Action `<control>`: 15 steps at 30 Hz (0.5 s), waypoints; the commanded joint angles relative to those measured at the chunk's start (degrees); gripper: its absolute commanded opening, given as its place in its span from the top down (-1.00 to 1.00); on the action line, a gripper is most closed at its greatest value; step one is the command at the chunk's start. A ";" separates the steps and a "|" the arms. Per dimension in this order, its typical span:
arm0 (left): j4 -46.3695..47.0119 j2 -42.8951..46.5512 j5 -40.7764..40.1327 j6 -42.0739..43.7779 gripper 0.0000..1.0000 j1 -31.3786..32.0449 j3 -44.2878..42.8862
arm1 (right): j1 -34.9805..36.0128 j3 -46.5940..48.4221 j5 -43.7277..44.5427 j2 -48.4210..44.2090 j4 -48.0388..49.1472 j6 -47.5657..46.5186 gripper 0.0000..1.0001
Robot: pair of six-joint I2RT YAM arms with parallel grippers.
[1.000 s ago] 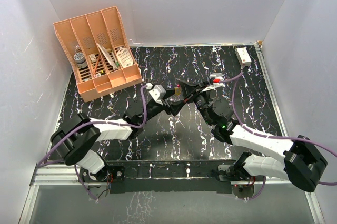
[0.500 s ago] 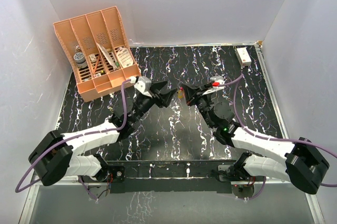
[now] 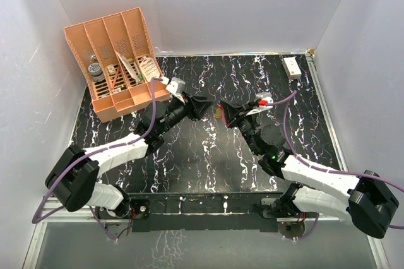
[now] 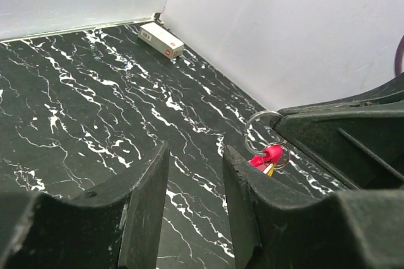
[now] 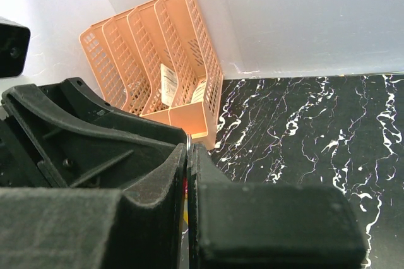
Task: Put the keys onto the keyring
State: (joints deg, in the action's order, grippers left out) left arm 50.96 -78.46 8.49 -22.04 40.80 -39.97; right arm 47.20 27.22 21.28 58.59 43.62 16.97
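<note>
My right gripper [image 3: 221, 110] is shut on the keyring above the middle of the table. In the left wrist view its thin metal ring [image 4: 261, 130] and pinkish-red strap [image 4: 270, 155] stick out of the right gripper's black fingers [image 4: 328, 131]. A sliver of the yellow key [image 4: 271, 169] shows under the strap; I cannot tell whether it is threaded on the ring. My left gripper [image 4: 196, 155] is open with nothing between its fingers, just left of the keyring [image 3: 217, 112]. In the right wrist view the shut right gripper [image 5: 189, 147] shows just the ring's edge [image 5: 189, 137] and bits of red and yellow.
A peach file organizer [image 3: 120, 60] with papers and small items stands at the back left, also in the right wrist view [image 5: 158, 60]. A small white box [image 3: 291, 67] lies at the back right corner [image 4: 161, 40]. White walls close in three sides.
The left arm drew its gripper back to the left of the right gripper, swung its wrist towards the back left, and its jaws narrowed. The right gripper stayed shut on the keyring.
</note>
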 commanded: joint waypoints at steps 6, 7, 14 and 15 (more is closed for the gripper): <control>14.75 1.20 12.32 -11.82 0.14 -5.74 4.25 | -0.18 0.02 0.49 0.31 3.39 -0.65 1.00; 15.57 0.83 13.20 -12.23 0.13 -5.87 4.19 | -0.18 0.02 0.32 0.44 3.61 -0.66 1.00; 23.41 -3.30 19.19 -16.04 0.09 -6.23 3.26 | -0.18 0.09 -1.07 1.73 5.06 -0.86 1.00; 23.85 -3.70 19.70 -16.38 0.09 -6.20 3.12 | -0.20 0.11 -1.14 1.79 5.22 -0.81 1.00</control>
State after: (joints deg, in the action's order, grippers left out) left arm 67.64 -80.71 23.05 -35.38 34.96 -35.59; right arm 47.18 27.20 20.86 60.05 44.12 16.80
